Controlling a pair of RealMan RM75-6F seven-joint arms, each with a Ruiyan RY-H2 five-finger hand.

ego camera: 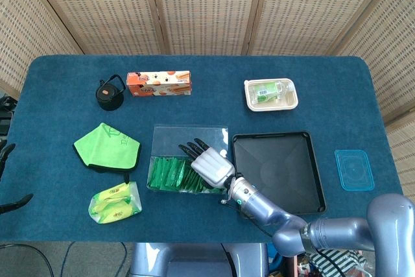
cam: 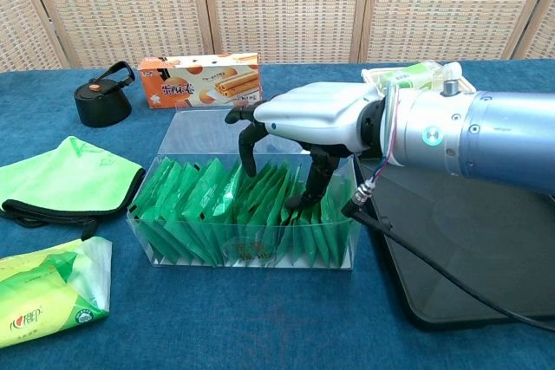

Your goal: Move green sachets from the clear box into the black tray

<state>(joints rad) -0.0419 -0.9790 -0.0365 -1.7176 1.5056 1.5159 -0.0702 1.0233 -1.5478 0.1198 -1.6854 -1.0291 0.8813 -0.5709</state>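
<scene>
The clear box (ego camera: 188, 135) (cam: 217, 132) stands mid-table, its front row packed with several upright green sachets (ego camera: 168, 174) (cam: 204, 205). My right hand (ego camera: 209, 163) (cam: 316, 117) reaches down into the box's right half. Its fingers are spread, and the fingertips (cam: 247, 162) dip among the sachet tops. Nothing is plainly pinched between them. The black tray (ego camera: 288, 173) (cam: 486, 240) lies just right of the box and holds nothing. My left hand's fingers show at the left edge of the head view.
An orange biscuit box (ego camera: 159, 84) (cam: 201, 80) and a black pot (ego camera: 109, 93) sit behind. A green cloth (ego camera: 107, 147) and a tissue pack (ego camera: 115, 202) lie to the left. A white container (ego camera: 271, 94) and a blue lid (ego camera: 354, 170) are on the right.
</scene>
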